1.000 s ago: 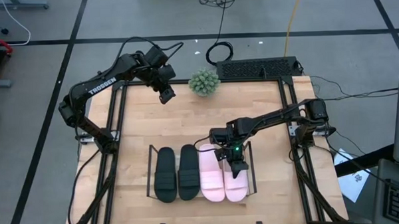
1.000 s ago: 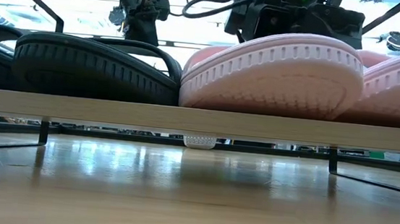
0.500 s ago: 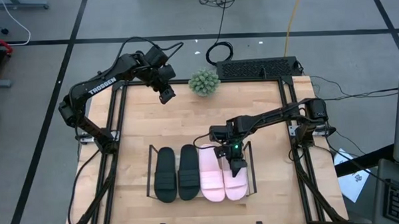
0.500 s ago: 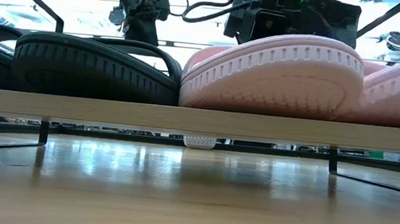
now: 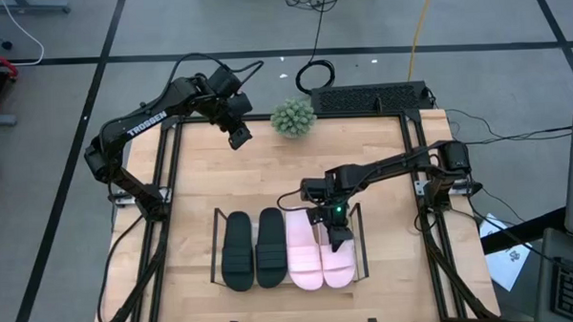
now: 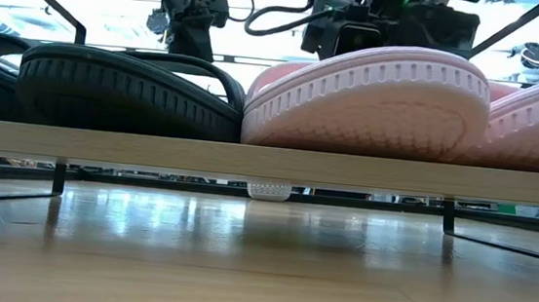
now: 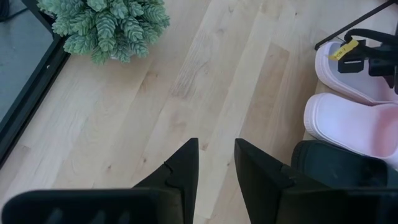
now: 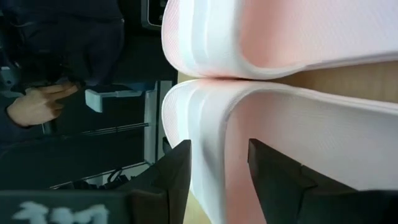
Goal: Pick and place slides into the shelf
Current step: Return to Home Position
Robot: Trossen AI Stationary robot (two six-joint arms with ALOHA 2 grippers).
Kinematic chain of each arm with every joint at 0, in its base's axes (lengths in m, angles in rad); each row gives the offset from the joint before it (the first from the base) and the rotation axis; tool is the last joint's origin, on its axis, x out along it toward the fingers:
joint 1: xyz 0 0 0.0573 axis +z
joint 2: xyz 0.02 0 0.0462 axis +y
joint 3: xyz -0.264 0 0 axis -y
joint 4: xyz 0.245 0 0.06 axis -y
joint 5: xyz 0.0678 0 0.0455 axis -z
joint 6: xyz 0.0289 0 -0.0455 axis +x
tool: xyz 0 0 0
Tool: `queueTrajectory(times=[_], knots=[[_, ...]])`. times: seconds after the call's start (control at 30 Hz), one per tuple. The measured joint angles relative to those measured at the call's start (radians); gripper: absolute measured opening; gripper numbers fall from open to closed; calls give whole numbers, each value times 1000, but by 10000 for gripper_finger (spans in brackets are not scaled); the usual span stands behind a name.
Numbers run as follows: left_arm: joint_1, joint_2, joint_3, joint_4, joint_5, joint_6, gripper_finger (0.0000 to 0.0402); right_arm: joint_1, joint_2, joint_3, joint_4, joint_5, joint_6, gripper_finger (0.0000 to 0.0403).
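Four slides lie side by side on the shelf near the table's front: two black and two pink. In the low view their ends rest on the shelf's board. My right gripper hangs open over the rightmost pink slide, one finger on each side of its strap. My left gripper waits open above the table's far left part, with nothing between its fingers. My right gripper draws back from the rightmost pink slide, its fingers standing on either side of the strap's edge. I cannot tell whether they touch it. The slide lies flat on the shelf.
A small green plant stands at the table's far edge, close to my left gripper. Bare wood lies between the plant and the shelf. Beyond the table's front edge a person's hand shows in the right wrist view.
My right gripper has opened over the rightmost pink slide and let go of its strap, drawing back a little toward the table's far edge. The slide stays where it lay on the shelf.
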State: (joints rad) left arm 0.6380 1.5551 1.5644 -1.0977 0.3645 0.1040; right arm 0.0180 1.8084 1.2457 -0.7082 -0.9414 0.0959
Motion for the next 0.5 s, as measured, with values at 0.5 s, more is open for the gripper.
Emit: queueTrajectory(times=[0.5], knots=[[25,0,0,0,-38,27,104,-75,0,0,0,-4,49,153]])
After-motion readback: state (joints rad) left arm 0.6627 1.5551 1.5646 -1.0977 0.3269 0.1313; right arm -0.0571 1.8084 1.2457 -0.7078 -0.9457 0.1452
